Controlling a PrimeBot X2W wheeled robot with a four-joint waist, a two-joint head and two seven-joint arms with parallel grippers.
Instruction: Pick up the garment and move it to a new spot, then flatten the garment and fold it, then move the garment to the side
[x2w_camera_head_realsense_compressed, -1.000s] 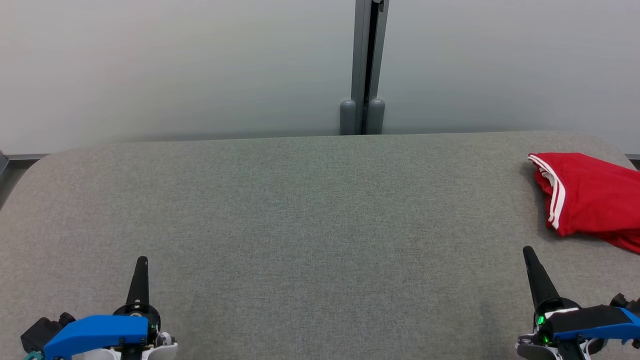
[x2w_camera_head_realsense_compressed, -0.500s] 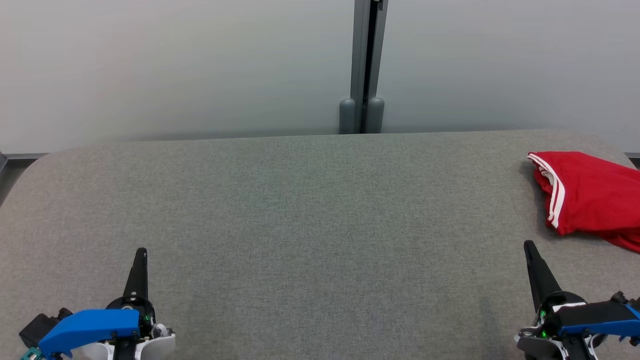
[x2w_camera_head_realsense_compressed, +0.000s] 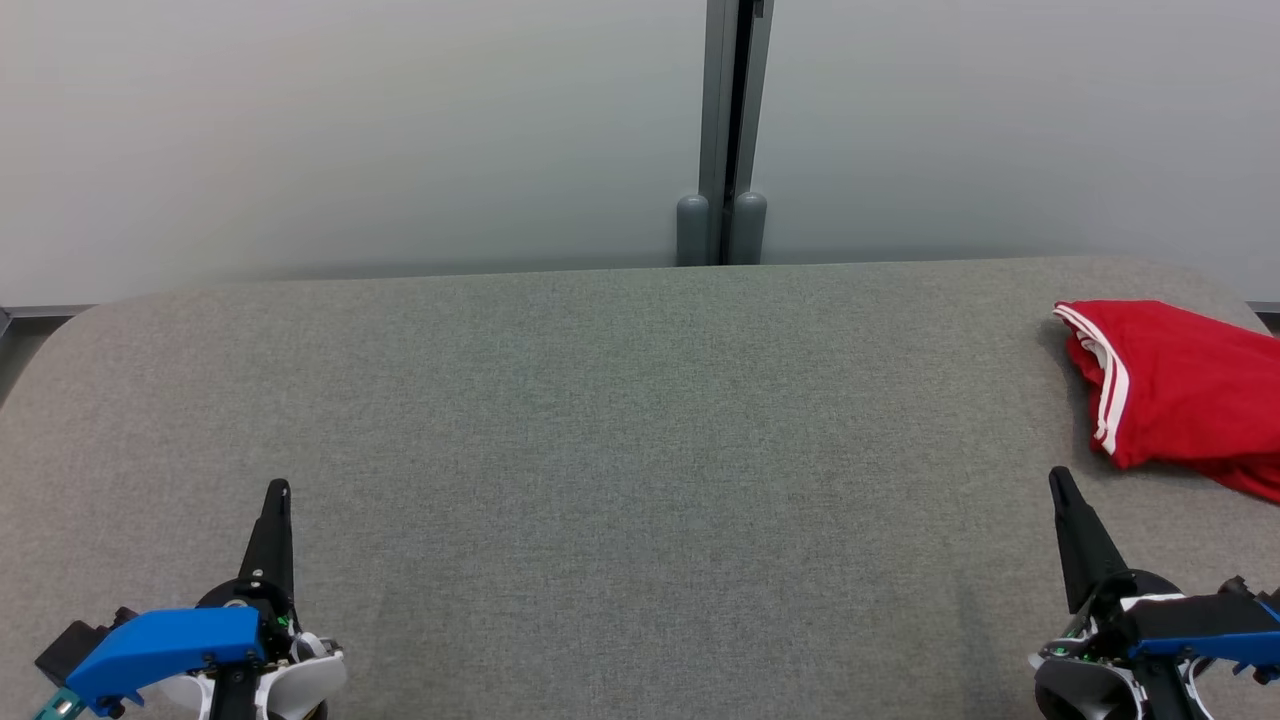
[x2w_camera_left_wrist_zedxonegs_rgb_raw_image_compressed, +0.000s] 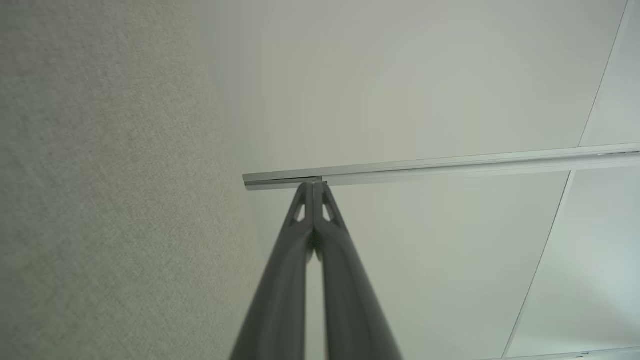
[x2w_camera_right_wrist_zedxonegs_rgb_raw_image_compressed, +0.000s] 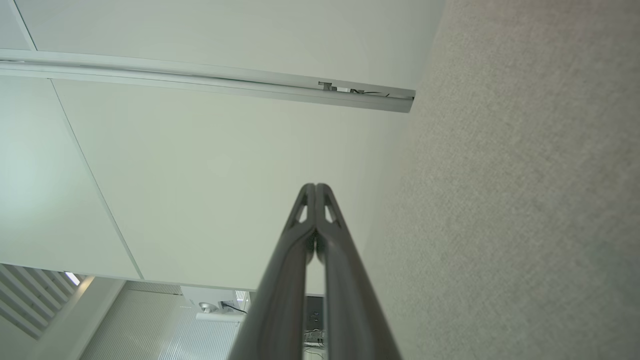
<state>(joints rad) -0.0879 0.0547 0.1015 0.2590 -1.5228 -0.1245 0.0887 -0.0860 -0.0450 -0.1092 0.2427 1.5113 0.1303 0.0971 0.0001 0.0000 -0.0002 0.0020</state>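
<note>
A red garment (x2w_camera_head_realsense_compressed: 1180, 395) with white trim stripes lies bunched at the far right of the grey table (x2w_camera_head_realsense_compressed: 620, 430), partly cut off by the head view's right edge. My right gripper (x2w_camera_head_realsense_compressed: 1058, 480) is at the lower right, shut and holding nothing, a short way in front of the garment and apart from it. At the lower left, far from the garment, my left gripper (x2w_camera_head_realsense_compressed: 277, 490) is also shut and holds nothing. In the wrist views, the left gripper's fingers (x2w_camera_left_wrist_zedxonegs_rgb_raw_image_compressed: 314, 186) and the right gripper's fingers (x2w_camera_right_wrist_zedxonegs_rgb_raw_image_compressed: 315, 187) press together at the tips.
A pale wall with a grey vertical post (x2w_camera_head_realsense_compressed: 725, 130) rises behind the table's far edge. The table has rounded corners at the back left and back right. A grey rail (x2w_camera_left_wrist_zedxonegs_rgb_raw_image_compressed: 440, 167) on the wall crosses the left wrist view.
Both grippers have shifted slightly up the head view, away from me, still shut. The garment has not moved on the table.
</note>
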